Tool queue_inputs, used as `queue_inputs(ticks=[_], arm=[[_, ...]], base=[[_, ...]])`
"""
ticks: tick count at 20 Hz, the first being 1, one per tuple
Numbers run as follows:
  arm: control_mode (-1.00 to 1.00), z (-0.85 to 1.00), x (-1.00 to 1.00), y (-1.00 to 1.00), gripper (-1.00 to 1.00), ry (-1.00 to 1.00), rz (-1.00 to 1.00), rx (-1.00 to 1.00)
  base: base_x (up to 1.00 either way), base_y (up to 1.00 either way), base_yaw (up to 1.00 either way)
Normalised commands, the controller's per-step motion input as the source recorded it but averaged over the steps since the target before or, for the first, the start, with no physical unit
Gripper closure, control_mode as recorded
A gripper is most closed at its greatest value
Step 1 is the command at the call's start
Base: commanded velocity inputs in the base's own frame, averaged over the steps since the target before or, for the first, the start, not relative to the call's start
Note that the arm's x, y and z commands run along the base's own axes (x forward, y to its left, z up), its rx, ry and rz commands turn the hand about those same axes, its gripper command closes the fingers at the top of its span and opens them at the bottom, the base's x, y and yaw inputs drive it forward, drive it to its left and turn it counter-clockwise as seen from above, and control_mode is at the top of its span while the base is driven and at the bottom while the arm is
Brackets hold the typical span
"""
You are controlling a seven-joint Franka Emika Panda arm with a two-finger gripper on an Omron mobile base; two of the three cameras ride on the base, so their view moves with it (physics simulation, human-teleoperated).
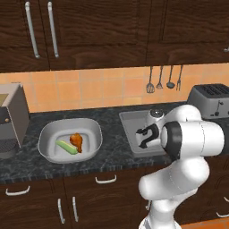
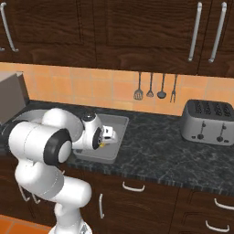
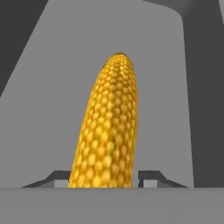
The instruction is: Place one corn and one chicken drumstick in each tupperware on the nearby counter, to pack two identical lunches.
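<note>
A bright yellow corn (image 3: 109, 127) lies lengthwise between my gripper's (image 3: 105, 177) fingertips, over the floor of the darker grey rectangular tupperware (image 3: 162, 87). The jaws stand slightly off the cob, with a thin gap on the right side. From the right base view, the gripper (image 2: 104, 142) points down into this tray (image 2: 119, 122), a speck of yellow below it. The pale rounded tupperware (image 1: 49, 134) at the left holds a chicken drumstick (image 1: 77, 142) and a second corn (image 1: 66, 147) side by side. The tray (image 1: 129, 129) sits to its right, partly hidden by my arm.
Both containers rest on the dark speckled counter (image 2: 160, 146). A silver toaster (image 2: 208, 121) stands at the right, and a boxy grey appliance (image 1: 11, 120) at the far left. Utensils (image 1: 163, 80) hang on the orange tiled wall behind.
</note>
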Motion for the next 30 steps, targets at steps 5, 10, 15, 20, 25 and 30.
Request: queue_inputs(ticks=[5, 10, 15, 20, 25, 30], arm=[[-1.00, 0.55, 0.02, 0.00, -1.00, 0.02, -0.02, 0.00], [-1.00, 0.91, -0.51, 0.00, -1.00, -0.05, -0.03, 0.00], [-1.00, 0.77, -1.00, 0.00, -1.00, -0.19, -0.05, 0.00], [-1.00, 0.84, -1.00, 0.00, -1.00, -0.01, -0.03, 0.00], [-1.00, 0.49, -1.00, 0.00, -1.00, 0.07, 0.00, 0.00], [1.00, 0.02, -0.80, -0.03, -1.00, -0.03, 0.00, 0.00]], base=[[0.00, 0.00, 0.00], [0.00, 0.00, 0.00], [0.00, 0.00, 0.00], [0.00, 0.00, 0.00], [0.00, 0.00, 0.00], [-0.20, -0.08, -0.01]])
